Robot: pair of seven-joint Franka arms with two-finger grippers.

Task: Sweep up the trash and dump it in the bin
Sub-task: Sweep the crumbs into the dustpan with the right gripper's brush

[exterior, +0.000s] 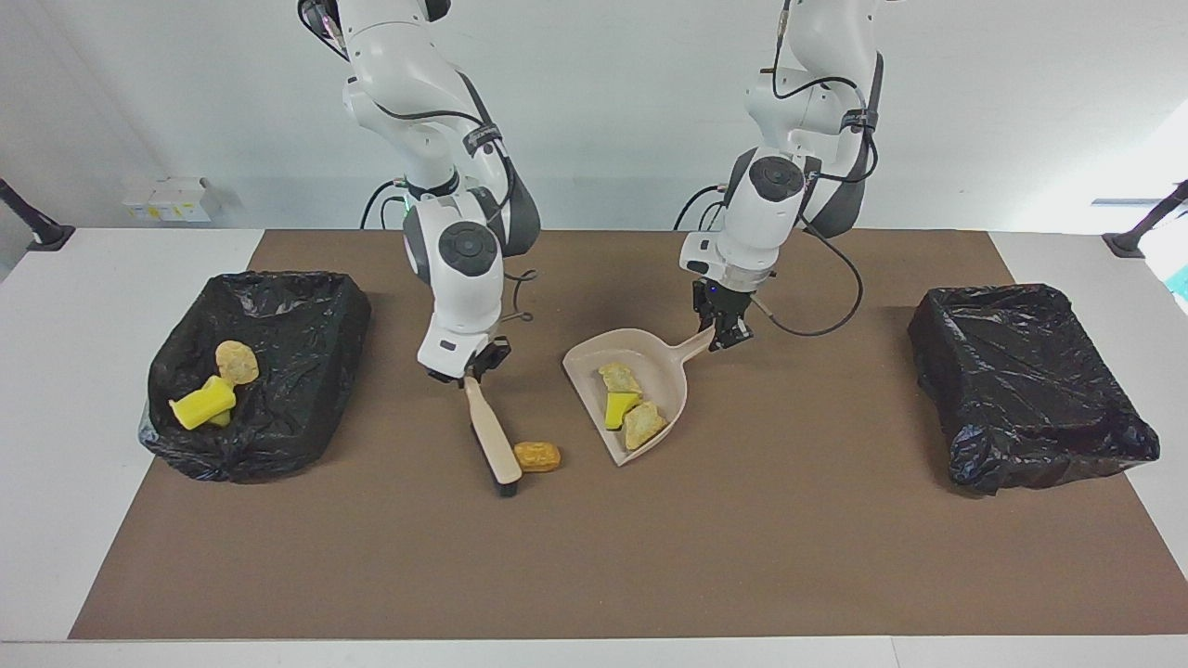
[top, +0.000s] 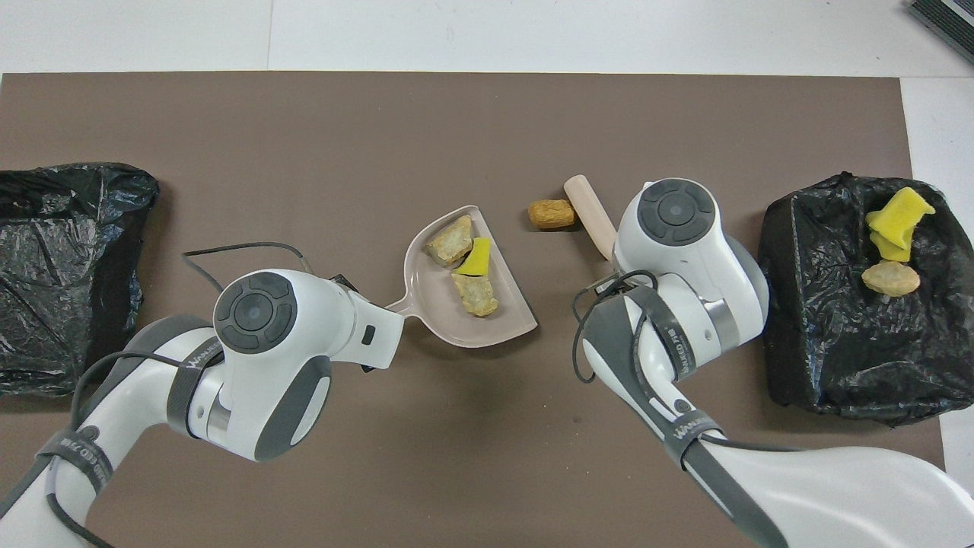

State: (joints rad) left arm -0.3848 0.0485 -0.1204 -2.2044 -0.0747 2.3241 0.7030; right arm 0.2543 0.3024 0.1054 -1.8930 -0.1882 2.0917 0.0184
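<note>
A golden-brown crusty scrap (exterior: 537, 456) lies at centre frame, touching the head of a beige black-bristled brush (exterior: 492, 442) clamped by the right gripper (exterior: 467, 375). Just beside it, toward centre right, the left gripper (exterior: 723, 338) grips a beige plastic dustpan (exterior: 670, 366) holding three yellow and tan scraps (exterior: 626, 406). More scraps sit in the black-lined bin (exterior: 306, 334) at the frame's left.

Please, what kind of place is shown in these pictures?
Probably a robot test bench in a lab, not a home: two arms mounted at a white table with a brown mat, bag-lined bins staged at each end, and plain white walls.
</note>
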